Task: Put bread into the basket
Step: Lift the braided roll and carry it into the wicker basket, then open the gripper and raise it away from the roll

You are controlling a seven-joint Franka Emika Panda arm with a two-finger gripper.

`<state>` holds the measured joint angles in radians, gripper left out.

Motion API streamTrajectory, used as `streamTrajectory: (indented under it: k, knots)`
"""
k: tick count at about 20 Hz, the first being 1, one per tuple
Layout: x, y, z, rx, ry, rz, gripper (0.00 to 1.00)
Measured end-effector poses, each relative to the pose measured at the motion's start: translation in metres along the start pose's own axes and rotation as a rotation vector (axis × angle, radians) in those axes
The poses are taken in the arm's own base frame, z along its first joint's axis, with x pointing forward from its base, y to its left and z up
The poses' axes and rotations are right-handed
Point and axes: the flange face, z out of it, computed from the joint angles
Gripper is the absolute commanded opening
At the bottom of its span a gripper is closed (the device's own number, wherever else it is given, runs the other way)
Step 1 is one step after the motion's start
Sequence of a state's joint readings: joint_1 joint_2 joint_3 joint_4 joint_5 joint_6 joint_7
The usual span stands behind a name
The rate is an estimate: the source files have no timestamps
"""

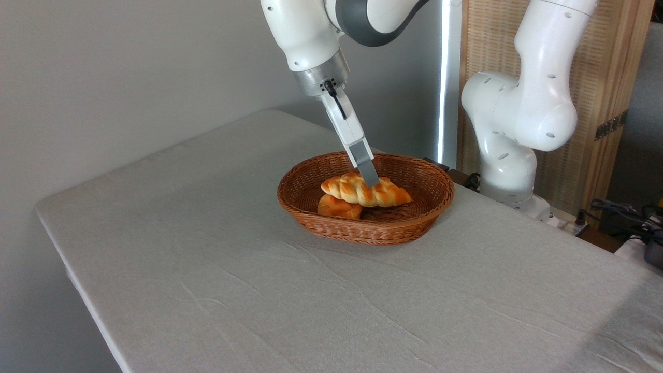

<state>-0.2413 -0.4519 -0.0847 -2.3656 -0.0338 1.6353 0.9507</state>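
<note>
The bread (362, 192), a long braided golden loaf, lies inside the brown wicker basket (311, 220) at the table's middle. It rests partly on a small round orange bun (337, 206). My gripper (370, 181) reaches down at a slant from the upper left into the basket. Its near grey finger (366, 170) overlaps the top of the loaf near its middle. The far finger is hidden behind the near one, so the gap between them does not show.
The table (207, 259) wears a wrinkled grey cloth. The arm's white base (513, 171) stands at the table's back right edge, close behind the basket. A grey wall runs along the left, and cables lie at the far right.
</note>
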Motion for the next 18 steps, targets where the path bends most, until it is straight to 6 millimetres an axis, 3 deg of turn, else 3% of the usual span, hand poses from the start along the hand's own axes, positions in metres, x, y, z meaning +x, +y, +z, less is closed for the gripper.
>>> streamTrajectory:
  k: [3, 7, 10, 12, 14, 18]
  knots:
    - [0.001, -0.001, -0.013, 0.022, 0.017, -0.002, 1.0]
    - [-0.005, -0.014, -0.07, 0.098, 0.103, -0.115, 1.0]
    - [-0.016, -0.045, -0.127, 0.152, 0.191, -0.213, 1.0]
    - [-0.012, -0.064, -0.155, 0.183, 0.223, -0.236, 1.0]
    - [-0.014, -0.083, -0.174, 0.201, 0.248, -0.269, 1.0]
    - [-0.039, -0.115, -0.194, 0.217, 0.285, -0.349, 1.0]
